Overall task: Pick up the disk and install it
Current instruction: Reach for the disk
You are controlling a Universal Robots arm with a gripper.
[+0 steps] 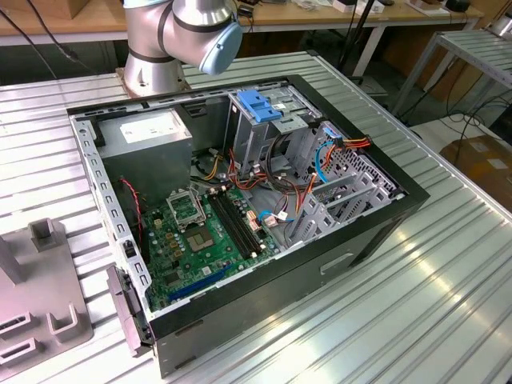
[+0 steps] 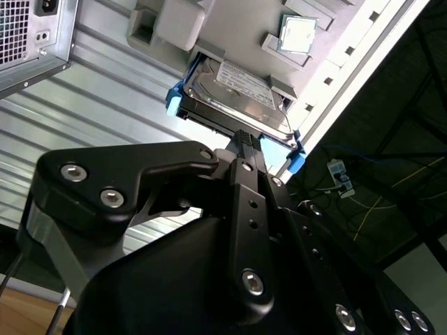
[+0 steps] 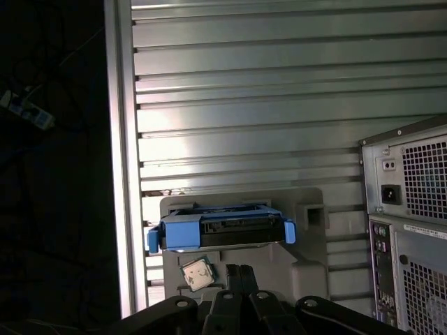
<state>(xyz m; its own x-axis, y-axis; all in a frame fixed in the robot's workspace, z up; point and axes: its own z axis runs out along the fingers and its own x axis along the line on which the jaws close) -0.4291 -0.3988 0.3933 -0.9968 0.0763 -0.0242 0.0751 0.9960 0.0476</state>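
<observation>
Silver-grey disk (image 2: 234, 91); blue rails (image 3: 178, 234)

arm: silver-grey metal (image 1: 180, 32), smooth and glossy, built of thick tubes and rounded joint housings in the exterior view.
joint cap: pale blue round cover (image 1: 220, 48) closing the end of one housing.
base: silver-grey cylinder (image 1: 148, 76) that widens to a round foot.
gripper: matte black (image 2: 246, 143), with an angular body and hinged flat links.
screws: bright silver round heads (image 2: 112, 197), recessed in the black links, several in pairs.
fingers: two narrow black bars (image 3: 234, 276) lying side by side.
</observation>
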